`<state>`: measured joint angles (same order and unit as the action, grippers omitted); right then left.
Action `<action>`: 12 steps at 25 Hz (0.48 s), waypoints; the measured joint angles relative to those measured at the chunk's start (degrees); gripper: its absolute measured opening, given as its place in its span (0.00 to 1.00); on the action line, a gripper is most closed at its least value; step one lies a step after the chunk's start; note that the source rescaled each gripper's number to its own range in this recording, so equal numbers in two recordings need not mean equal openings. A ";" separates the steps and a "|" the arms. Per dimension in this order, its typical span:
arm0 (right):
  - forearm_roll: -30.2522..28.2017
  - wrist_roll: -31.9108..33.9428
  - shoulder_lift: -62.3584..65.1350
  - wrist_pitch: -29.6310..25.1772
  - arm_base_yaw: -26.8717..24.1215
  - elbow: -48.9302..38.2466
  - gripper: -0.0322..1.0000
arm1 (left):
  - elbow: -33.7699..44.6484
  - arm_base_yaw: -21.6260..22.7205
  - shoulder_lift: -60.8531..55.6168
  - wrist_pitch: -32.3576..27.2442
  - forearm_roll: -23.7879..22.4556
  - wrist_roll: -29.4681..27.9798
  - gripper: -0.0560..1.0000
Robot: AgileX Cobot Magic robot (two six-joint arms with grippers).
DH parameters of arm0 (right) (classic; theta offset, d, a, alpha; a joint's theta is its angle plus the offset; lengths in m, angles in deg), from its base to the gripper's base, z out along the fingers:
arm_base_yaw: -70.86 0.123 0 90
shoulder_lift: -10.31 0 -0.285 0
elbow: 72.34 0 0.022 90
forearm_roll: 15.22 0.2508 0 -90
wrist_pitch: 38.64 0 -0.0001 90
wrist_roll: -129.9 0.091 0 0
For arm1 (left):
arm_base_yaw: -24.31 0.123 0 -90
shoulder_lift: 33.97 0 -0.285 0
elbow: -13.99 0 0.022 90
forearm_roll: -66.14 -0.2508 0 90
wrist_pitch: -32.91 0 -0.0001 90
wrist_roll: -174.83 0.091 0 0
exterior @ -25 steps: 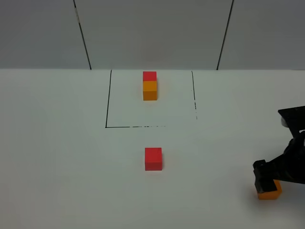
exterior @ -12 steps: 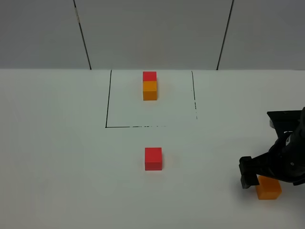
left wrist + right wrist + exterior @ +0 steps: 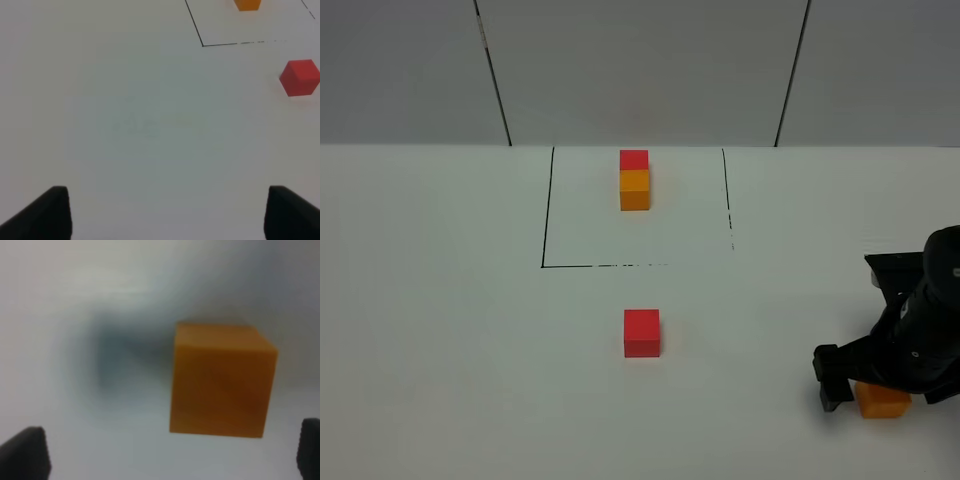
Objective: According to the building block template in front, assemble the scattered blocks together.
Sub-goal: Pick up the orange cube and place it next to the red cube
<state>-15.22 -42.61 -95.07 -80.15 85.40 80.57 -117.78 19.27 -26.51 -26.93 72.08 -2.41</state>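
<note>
The building block template, a small red cube (image 3: 634, 159) joined to a small orange cube (image 3: 634, 190), stands inside a thin black-line square (image 3: 546, 210) at the back. The scattered red cube (image 3: 642, 333) sits alone at mid-table and also shows in the left wrist view (image 3: 300, 77). The scattered orange cube (image 3: 883, 401) lies at the front right, partly covered by my right gripper (image 3: 870, 388). In the right wrist view this gripper (image 3: 167, 455) is open, with the orange cube (image 3: 220, 382) between its fingertips. My left gripper (image 3: 170, 215) is open and empty over bare table.
The white table (image 3: 440, 330) meets a grey panelled wall (image 3: 640, 70) at the back. The template's orange cube (image 3: 247, 4) and the square's corner line (image 3: 202, 44) show at the edge of the left wrist view.
My right gripper has shifted left and come down around the orange cube, one finger now further left of it. The cubes and the left gripper have not moved.
</note>
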 joint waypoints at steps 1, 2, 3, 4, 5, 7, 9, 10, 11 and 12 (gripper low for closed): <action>0.00 0.00 -0.28 0.26 0.00 0.00 1.00 | 0.00 0.00 0.00 0.00 0.00 0.00 0.72; 0.00 0.00 -0.59 0.54 0.00 0.00 1.00 | 0.00 0.00 0.00 0.00 0.00 0.00 0.72; 0.00 0.00 -0.71 0.86 0.00 0.00 1.00 | 0.00 0.00 0.00 0.00 0.00 0.00 0.72; 0.00 0.00 -0.84 1.19 0.00 0.00 1.00 | 0.00 0.00 0.00 0.00 0.00 0.00 0.72; 0.00 0.05 -0.84 1.70 0.00 -0.05 1.00 | 0.00 0.00 0.00 0.00 0.00 0.00 0.72; 0.00 0.05 -0.84 3.03 0.00 -0.64 1.00 | 0.00 0.00 0.00 0.00 0.00 -0.06 0.72; 0.00 0.05 -0.84 3.96 0.00 -1.79 1.00 | 0.00 0.00 0.00 0.00 0.00 -0.06 0.72; 0.00 0.05 -0.84 4.46 0.00 -2.31 1.00 | 0.00 0.00 0.00 0.00 0.00 -0.06 0.72; 0.00 0.00 -0.84 4.85 0.00 -2.65 1.00 | 0.00 0.00 0.00 0.00 0.00 -0.06 0.72; 0.00 -0.06 -0.84 5.50 0.00 -2.93 1.00 | 0.00 0.00 0.00 0.00 0.00 -0.06 0.72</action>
<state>-15.22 -42.67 -95.91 -74.64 85.40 77.65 -117.78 19.27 -26.51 -26.93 72.08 -2.46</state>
